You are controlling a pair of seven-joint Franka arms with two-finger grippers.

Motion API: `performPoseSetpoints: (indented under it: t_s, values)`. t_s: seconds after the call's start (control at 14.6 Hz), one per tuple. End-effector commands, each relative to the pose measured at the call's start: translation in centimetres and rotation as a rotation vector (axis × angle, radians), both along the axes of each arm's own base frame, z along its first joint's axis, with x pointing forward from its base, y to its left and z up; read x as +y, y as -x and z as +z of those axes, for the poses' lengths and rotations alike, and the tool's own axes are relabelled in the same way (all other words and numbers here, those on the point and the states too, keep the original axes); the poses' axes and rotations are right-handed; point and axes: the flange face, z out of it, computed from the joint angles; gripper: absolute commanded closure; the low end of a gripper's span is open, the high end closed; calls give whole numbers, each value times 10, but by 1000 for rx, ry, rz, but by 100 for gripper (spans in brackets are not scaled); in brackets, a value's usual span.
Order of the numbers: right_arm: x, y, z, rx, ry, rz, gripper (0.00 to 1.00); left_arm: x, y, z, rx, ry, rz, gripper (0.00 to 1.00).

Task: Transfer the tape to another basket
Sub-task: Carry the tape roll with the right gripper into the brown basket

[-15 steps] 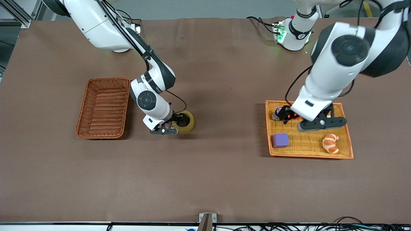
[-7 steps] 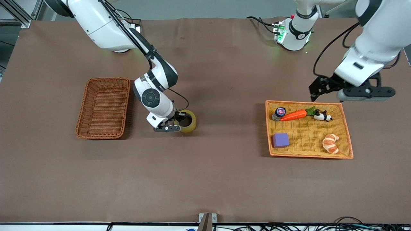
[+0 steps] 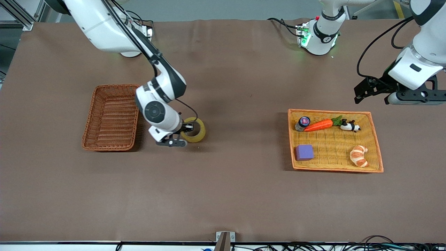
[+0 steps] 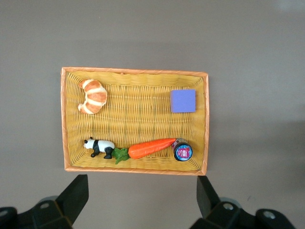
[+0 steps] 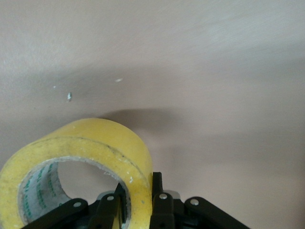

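The tape (image 3: 200, 134), a yellowish ring, hangs tilted just above the brown table beside the basket (image 3: 90, 118), toward the right arm's end. My right gripper (image 3: 186, 131) is shut on the ring's wall, with one finger inside the hole and one outside. The right wrist view shows the tape (image 5: 95, 145) pinched in the right gripper (image 5: 138, 193), with its shadow on the table below. The dark wicker basket holds nothing. My left gripper (image 3: 371, 96) hangs open and empty over bare table beside the orange-yellow tray (image 3: 329, 111). In its wrist view the left gripper (image 4: 141, 198) shows wide-apart fingers.
The tray (image 4: 133, 70) holds a purple cube (image 3: 304, 152), a croissant (image 3: 359, 156), a toy carrot (image 3: 318, 125), a small panda (image 3: 348, 125) and a little jar (image 3: 302, 122). Brown table spreads between basket and tray.
My right gripper shut on the tape and carried it a little toward the basket. My left arm rose off the tray and swung toward its own end of the table.
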Motion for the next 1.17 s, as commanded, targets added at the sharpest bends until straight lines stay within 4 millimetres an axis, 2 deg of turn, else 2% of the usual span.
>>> performPoseSetpoints:
  t_s: [0.0, 0.14, 0.21, 0.34, 0.55, 0.62, 0.69, 0.82, 1.1]
  values:
    - [-63, -4, 74, 9, 40, 62, 100, -1, 10, -4, 15, -10, -16, 0]
    - [-118, -6, 100, 17, 76, 117, 100, 4, 5, -7, 21, -11, -9, 0]
    - [-153, -4, 105, 26, 79, 154, 100, 5, -2, -12, 25, -30, -10, 0]
    - [-216, 11, 104, 37, 73, 202, 100, 5, -7, -8, 12, -63, -18, 0]
    - [-291, 21, 98, 65, 55, 249, 100, 6, -16, -16, 8, -66, -34, 0]
    - [-304, 27, 94, 75, 49, 259, 100, 6, -18, -10, -2, -62, -34, 0]
    - [-307, 33, 89, 72, 46, 265, 100, 12, -21, -3, -15, -60, -34, 0]
    - [-312, 49, 72, 68, 42, 260, 100, 10, -25, 7, -19, -52, -31, 0]
    - [-325, 68, 42, 72, 68, 272, 100, 6, -15, 19, 46, -57, -41, 0]
